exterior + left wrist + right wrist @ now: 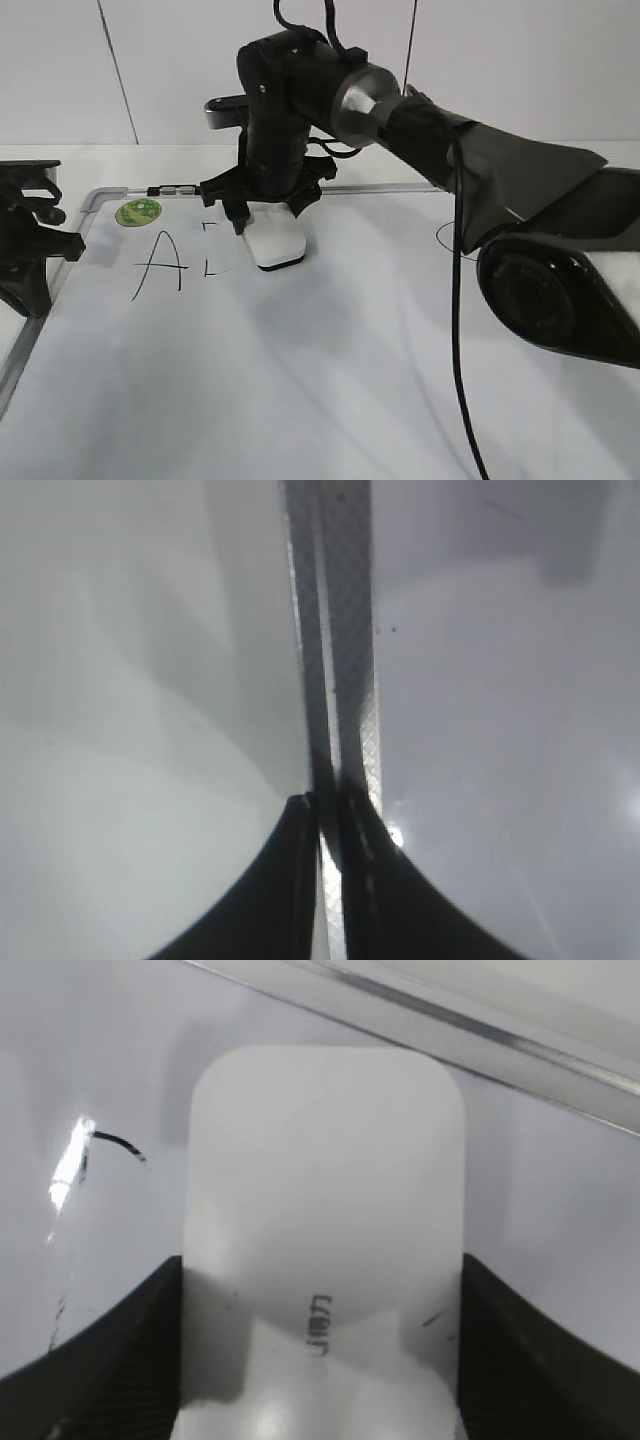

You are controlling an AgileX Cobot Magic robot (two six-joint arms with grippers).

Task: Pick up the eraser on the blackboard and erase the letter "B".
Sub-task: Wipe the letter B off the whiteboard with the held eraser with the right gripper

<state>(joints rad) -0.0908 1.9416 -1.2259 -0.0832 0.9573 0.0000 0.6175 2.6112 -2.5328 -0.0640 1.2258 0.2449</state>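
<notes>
From the exterior view you see your right gripper (262, 212) pointing down over the eraser (277, 243), which lies flat on the blackboard (330, 370), just right of a partly rubbed-out letter "B" (209, 250). Only the left strokes of that letter show; an "A" (160, 264) stands whole beside it, and a round green sticker (138, 211) sits near the board's top left corner.

Your right wrist view gives what the exterior cannot: the eraser (325, 1230) fills the gap between the two black fingers (110, 1360), both pressed against its long sides, so the gripper is clamped on it. A short black stroke (118, 1143) shows on the board to the eraser's left.

Your left gripper (30, 240) sits at the board's left edge in the exterior view. Its wrist view shows its fingers (285, 890) closed almost together, directly over the grey frame (340, 630), holding nothing.
</notes>
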